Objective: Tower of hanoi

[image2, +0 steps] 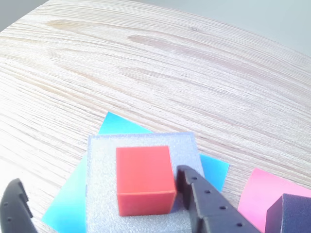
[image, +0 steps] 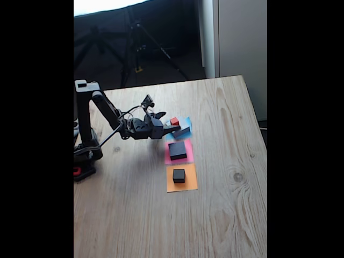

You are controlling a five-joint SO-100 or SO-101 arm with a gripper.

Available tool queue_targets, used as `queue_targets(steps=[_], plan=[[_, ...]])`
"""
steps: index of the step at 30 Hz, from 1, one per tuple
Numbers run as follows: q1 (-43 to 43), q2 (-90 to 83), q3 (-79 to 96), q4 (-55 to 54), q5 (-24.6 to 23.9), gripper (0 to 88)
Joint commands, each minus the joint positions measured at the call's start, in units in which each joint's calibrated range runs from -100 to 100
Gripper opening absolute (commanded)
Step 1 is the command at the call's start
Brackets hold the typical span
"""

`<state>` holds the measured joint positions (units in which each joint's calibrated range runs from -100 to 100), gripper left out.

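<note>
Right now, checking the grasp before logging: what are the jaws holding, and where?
Nothing. The open gripper straddles the red cube on the grey block, not clamping it.

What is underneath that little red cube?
The red cube sits on a flat grey block, which lies on a blue paper square. The paper's middle is covered.

My gripper [image2: 97, 194] looks like matt black plastic. The table [image2: 160, 68] is pale grained wood; the grey block [image2: 104, 155] looks foamy, the red cube [image2: 145, 175] smooth
</note>
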<state>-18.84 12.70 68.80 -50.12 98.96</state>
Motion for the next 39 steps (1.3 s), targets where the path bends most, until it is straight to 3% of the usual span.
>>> queue_targets(steps=[1, 39], plan=[[-0.7, 0.0, -1.7, -2.0, 1.0, 22.5], [-3.1, -0.1, 0.0, -3.1, 1.0, 10.9]])
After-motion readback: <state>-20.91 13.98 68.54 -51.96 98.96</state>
